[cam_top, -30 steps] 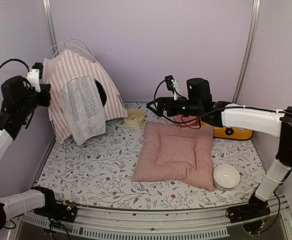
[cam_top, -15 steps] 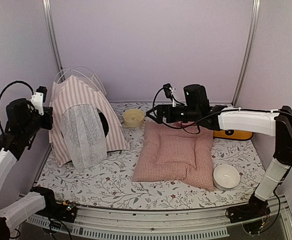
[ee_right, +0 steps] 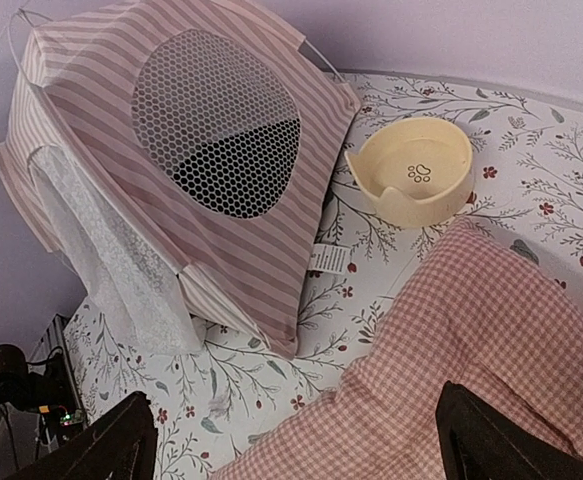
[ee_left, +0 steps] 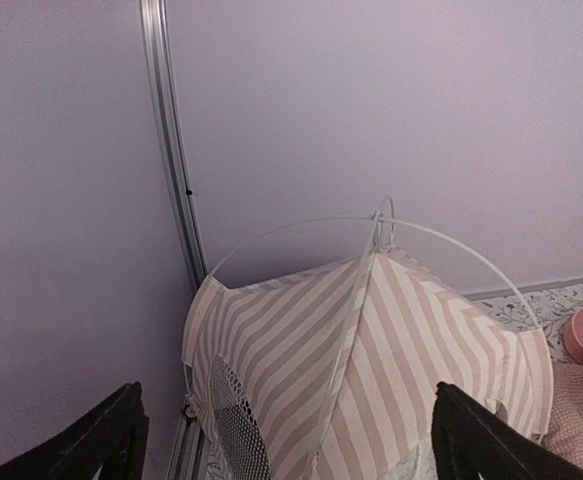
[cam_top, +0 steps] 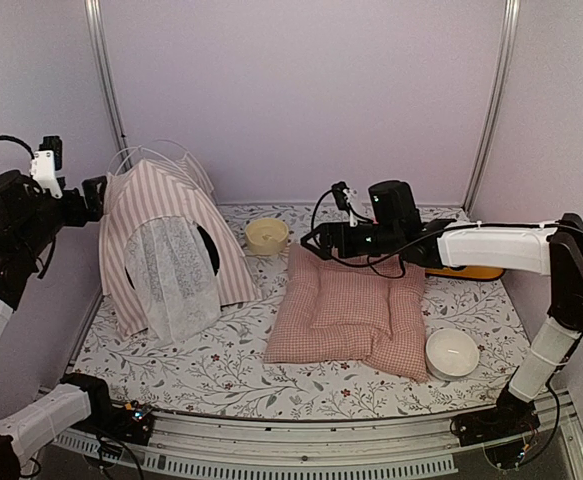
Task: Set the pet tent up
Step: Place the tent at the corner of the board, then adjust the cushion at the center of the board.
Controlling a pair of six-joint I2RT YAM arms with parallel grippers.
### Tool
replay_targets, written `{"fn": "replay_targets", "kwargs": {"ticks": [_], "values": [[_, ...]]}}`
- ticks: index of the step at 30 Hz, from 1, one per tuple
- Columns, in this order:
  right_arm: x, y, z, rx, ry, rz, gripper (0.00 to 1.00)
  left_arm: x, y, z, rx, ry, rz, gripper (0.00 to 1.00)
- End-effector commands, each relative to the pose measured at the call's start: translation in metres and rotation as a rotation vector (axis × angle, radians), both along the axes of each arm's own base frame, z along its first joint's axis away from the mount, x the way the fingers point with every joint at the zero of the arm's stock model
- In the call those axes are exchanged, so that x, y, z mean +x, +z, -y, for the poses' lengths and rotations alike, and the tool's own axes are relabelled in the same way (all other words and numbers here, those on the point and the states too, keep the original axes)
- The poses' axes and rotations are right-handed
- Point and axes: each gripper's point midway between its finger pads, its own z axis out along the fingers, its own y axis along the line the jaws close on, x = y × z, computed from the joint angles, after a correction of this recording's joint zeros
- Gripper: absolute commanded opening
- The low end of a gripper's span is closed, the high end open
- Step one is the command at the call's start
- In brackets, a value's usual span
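**Left gripper** — fingers spread wide, nothing between them. It hangs level with the tent's peak, beside its left shoulder. Whether a fingertip brushes the fabric cannot be told.

**Pink-and-white striped fabric pet tent** — stands upright directly ahead of the left hand, in the far left corner of the table.
- Thin white poles: arch above the peak, ahead of and above the spread fingers.
- White sheer door curtain: hangs down the front, below the hand.
- Oval black mesh window: faces the right hand.

**Step in hand (judged)** — the tent looks erected, and what remains is to leave it standing. Draw the left hand back along its own line, away from the fabric. Keep the fingers wide and below the pole loops so that nothing snags and pulls the frame over.

**Room, left side** — the lilac wall lies close behind the left hand and a metal upright stands just past it, so there is little space sideways. The floral table cover lies bare below and nearer the arm bases.

**Cream pet bowl** — just off the tent's right hem, between the two hands.

**Right gripper** — fingers wide apart, holding nothing. It hovers over the far edge of the pink checked square cushion, well apart from the tent.

**White round bowl** — behind and below the right hand, at the cushion's near right corner.
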Motion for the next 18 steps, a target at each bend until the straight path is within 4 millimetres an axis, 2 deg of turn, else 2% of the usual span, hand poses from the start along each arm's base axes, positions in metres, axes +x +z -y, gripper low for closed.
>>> {"fn": "replay_targets", "kwargs": {"ticks": [1,4,10,14,18], "values": [[0.004,0.016,0.018,0.000,-0.072,0.036,0.99,-0.011,0.027,0.012,-0.058,-0.073,0.053,0.99],[0.006,0.020,0.027,-0.002,-0.105,0.048,0.99,-0.010,0.035,0.028,-0.090,-0.157,0.061,0.99],[0.007,0.024,0.055,-0.008,-0.205,0.046,0.99,0.001,0.035,0.075,-0.111,-0.301,0.040,0.99],[0.005,0.014,0.082,-0.007,-0.286,0.006,0.99,0.008,0.034,0.123,-0.087,-0.388,0.031,0.99],[0.000,0.006,0.111,0.003,-0.377,-0.029,0.99,0.010,0.028,0.182,-0.085,-0.523,0.009,0.99]]}}
